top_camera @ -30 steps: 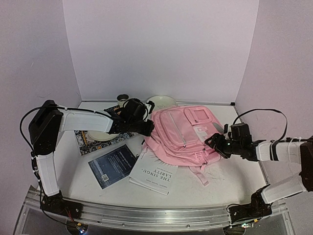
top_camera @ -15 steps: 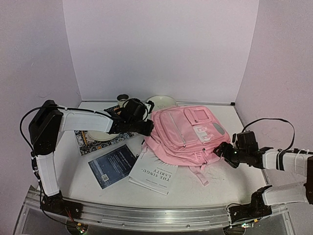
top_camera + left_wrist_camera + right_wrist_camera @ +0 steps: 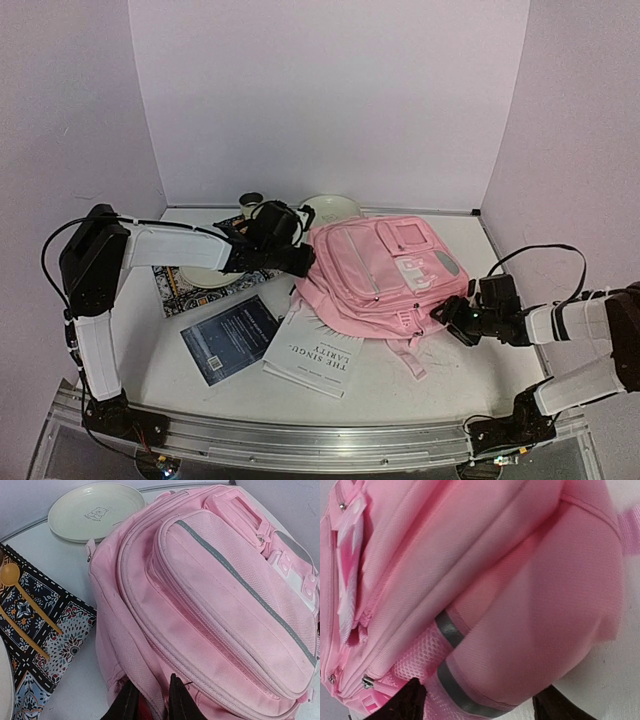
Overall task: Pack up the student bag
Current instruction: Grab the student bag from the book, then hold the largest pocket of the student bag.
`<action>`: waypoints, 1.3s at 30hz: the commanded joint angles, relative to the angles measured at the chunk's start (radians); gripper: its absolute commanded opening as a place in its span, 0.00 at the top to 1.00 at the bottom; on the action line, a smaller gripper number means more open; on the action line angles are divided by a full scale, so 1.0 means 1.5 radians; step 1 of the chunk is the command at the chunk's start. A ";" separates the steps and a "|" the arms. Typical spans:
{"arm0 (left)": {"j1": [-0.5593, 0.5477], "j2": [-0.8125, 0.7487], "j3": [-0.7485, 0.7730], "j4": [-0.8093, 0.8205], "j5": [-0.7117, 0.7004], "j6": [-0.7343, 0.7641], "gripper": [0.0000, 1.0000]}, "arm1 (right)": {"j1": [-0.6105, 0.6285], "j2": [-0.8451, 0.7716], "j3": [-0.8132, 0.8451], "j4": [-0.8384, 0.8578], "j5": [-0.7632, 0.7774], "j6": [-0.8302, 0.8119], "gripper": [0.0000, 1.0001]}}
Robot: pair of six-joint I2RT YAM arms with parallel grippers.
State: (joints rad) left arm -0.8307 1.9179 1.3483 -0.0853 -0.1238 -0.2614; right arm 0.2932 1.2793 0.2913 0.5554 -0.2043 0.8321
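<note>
Backpack (image 3: pixel 385 270), pink: lies front pockets up, right of centre on the table (image 3: pixel 450 375).
Left gripper (image 3: pixel 152 694): fingers nearly together, pinching a fold at the backpack's left edge.
Right gripper (image 3: pixel 480 702): fingers apart, astride the backpack's near right corner.
Two books (image 3: pixel 318 352): near left of the backpack.
Plate (image 3: pixel 330 208): far side.

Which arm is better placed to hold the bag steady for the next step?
Left, probably: the left gripper pinches fabric at the edge of the student bag; the right gripper stands open at the opposite side, holding nothing.
</note>
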 commanded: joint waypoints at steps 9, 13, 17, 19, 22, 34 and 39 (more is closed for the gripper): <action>0.005 -0.038 0.050 -0.002 -0.020 -0.005 0.34 | 0.000 -0.115 0.014 0.020 -0.070 0.015 0.94; 0.004 -0.075 0.049 -0.017 -0.031 -0.025 0.23 | -0.001 -0.163 0.021 -0.009 -0.062 0.019 0.97; 0.001 -0.111 0.045 -0.033 -0.041 -0.058 0.21 | 0.001 -0.183 0.031 -0.022 -0.064 0.022 0.99; -0.008 -0.125 0.042 -0.042 -0.059 -0.075 0.21 | 0.001 -0.190 0.033 -0.022 -0.064 0.027 1.00; -0.038 -0.140 0.040 -0.058 -0.098 -0.090 0.21 | 0.005 -0.206 0.036 -0.022 -0.058 0.039 1.00; -0.208 -0.091 0.057 -0.063 -0.089 -0.145 0.32 | 0.081 -0.263 0.051 -0.029 0.042 0.088 1.00; -0.263 -0.069 0.077 -0.063 -0.076 -0.152 0.41 | 0.115 -0.276 0.061 -0.030 0.101 0.111 1.00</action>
State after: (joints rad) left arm -1.1813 1.7902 1.3924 -0.1838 -0.2455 -0.4660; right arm 0.4292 0.9067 0.3069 0.4342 -0.1270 0.9686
